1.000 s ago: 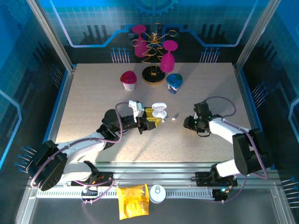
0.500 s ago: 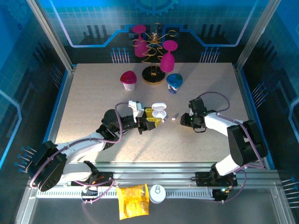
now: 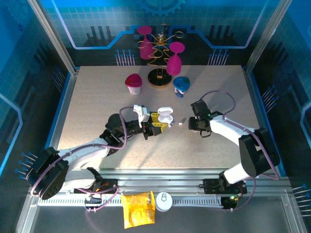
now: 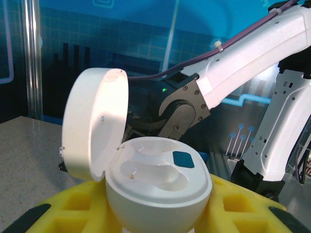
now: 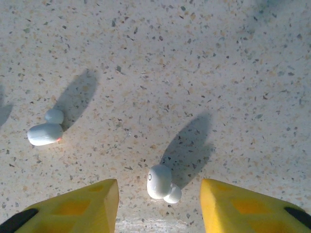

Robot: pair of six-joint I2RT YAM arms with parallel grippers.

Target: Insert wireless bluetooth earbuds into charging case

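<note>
Straddling a tiny white stemmed earbud (image 5: 163, 183) on the bench (image 5: 194, 58), the right gripper (image 5: 156, 213) stands part-open, empty; the left gripper (image 3: 159, 122) clamps the open white case (image 4: 158, 189). Off-centre closing could flick the earbud away.

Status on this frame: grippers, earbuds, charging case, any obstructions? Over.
Left gripper shut on open white pill-shaped charging case, wells look empty. Right gripper open over one tiny white earbud on speckled table; second earbud lies apart. Nothing blocking.
</note>
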